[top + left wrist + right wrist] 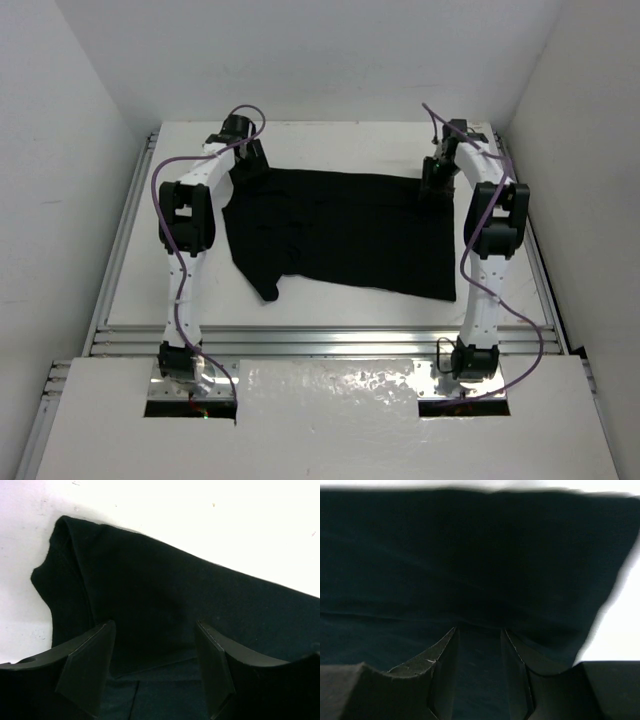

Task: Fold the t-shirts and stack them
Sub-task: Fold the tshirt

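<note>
T-shirt [340, 230] flat at centre of surface [350, 310], sleeve bunched at lower left. Left gripper [154, 630] spread over upper-left shoulder. Right gripper [479, 632] narrowly parted at upper-right corner, nothing clearly pinched. Risk: one corner missed, fold skews; bunched sleeve likely traps wrinkle.

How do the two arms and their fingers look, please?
Both the left arm and the right arm have white tube-like links with black joints. A purple cable runs along each arm. The fingers are black, flat and wedge-shaped. I see no markings.
</note>
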